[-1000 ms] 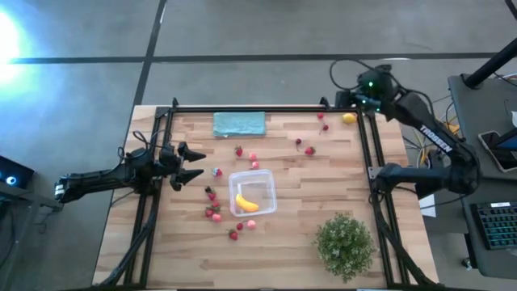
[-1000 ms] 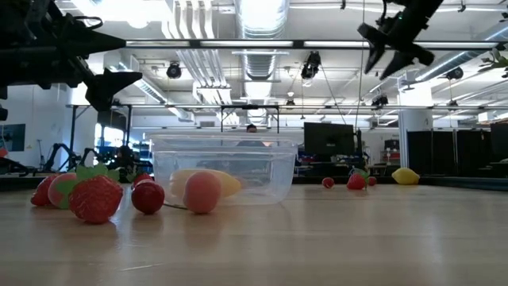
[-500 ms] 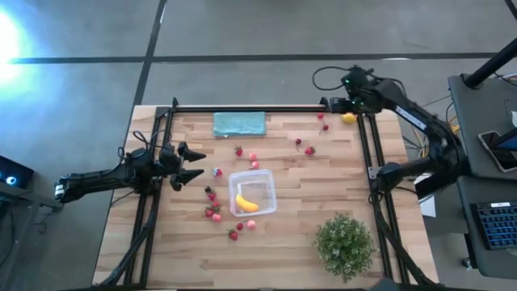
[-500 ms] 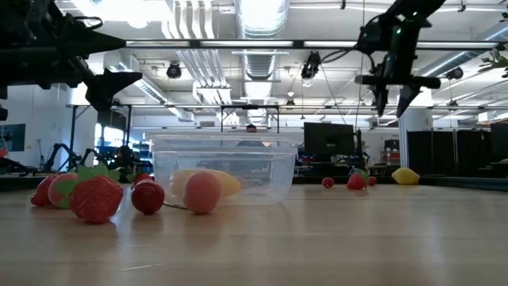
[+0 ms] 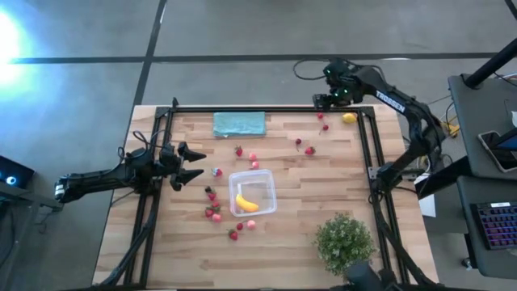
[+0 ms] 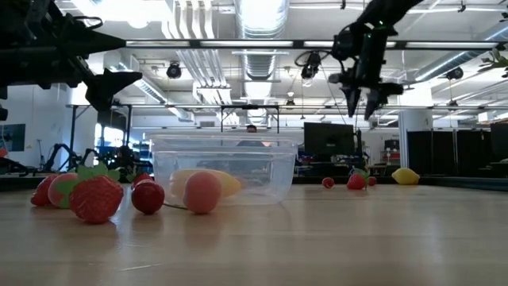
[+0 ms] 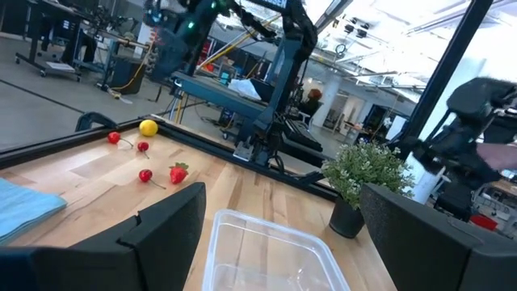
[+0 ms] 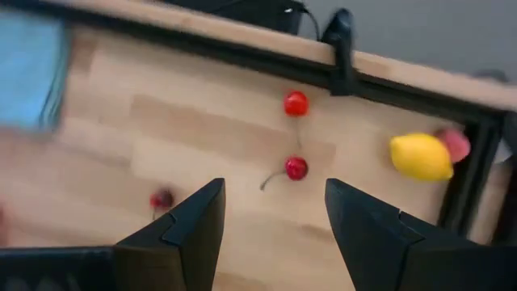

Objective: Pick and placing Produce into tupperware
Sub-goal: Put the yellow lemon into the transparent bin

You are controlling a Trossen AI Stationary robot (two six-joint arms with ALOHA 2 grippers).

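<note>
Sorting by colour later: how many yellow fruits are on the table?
2. A banana lies inside the tupperware mid-table; a lemon sits at the far right corner. The plant could hide another.

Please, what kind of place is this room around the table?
Probably a robotics lab or workshop hall. The low view shows bare ceiling ducts and a monitor behind; the high view shows a concrete floor and a keyboard beside the table.
</note>
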